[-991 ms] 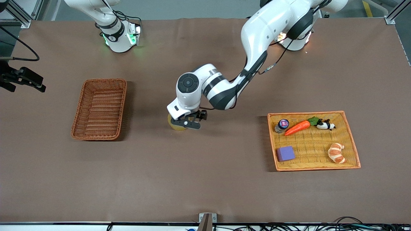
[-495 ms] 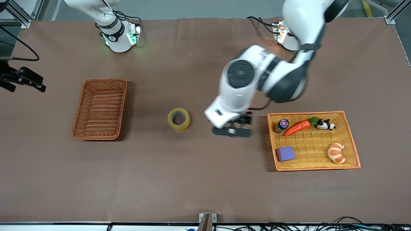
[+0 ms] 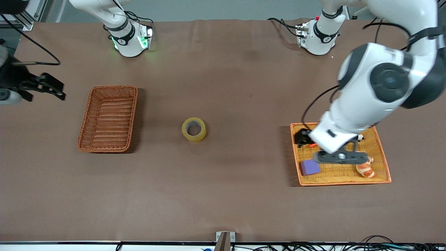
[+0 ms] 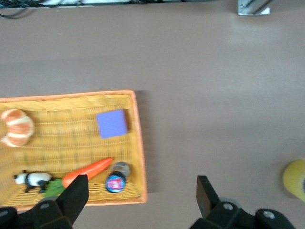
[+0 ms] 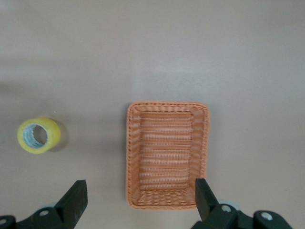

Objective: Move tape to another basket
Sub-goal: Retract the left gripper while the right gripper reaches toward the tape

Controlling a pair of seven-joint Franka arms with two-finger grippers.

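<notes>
The tape [image 3: 194, 129], a yellowish roll with a grey core, lies flat on the table's middle, between the two containers. It also shows in the right wrist view [image 5: 39, 135] and at the edge of the left wrist view [image 4: 295, 179]. The reddish-brown basket [image 3: 108, 118] stands empty toward the right arm's end and shows in the right wrist view [image 5: 167, 155]. My left gripper [image 3: 339, 157] hangs open and empty over the yellow tray [image 3: 381, 150], as its own view shows [image 4: 140, 200]. My right gripper [image 3: 48, 87] is open and empty, up in the air by the table's right-arm end [image 5: 140, 200].
The yellow tray with an orange rim [image 4: 138, 143] holds a purple block [image 4: 112, 123], a croissant [image 4: 16, 128], a carrot [image 4: 88, 171], a small bottle [image 4: 116, 179] and a panda figure [image 4: 32, 179]. Brown cloth covers the table.
My left gripper let go of the tape on the table's middle and swung away to over the yellow tray. My right gripper shifted slightly toward the basket.
</notes>
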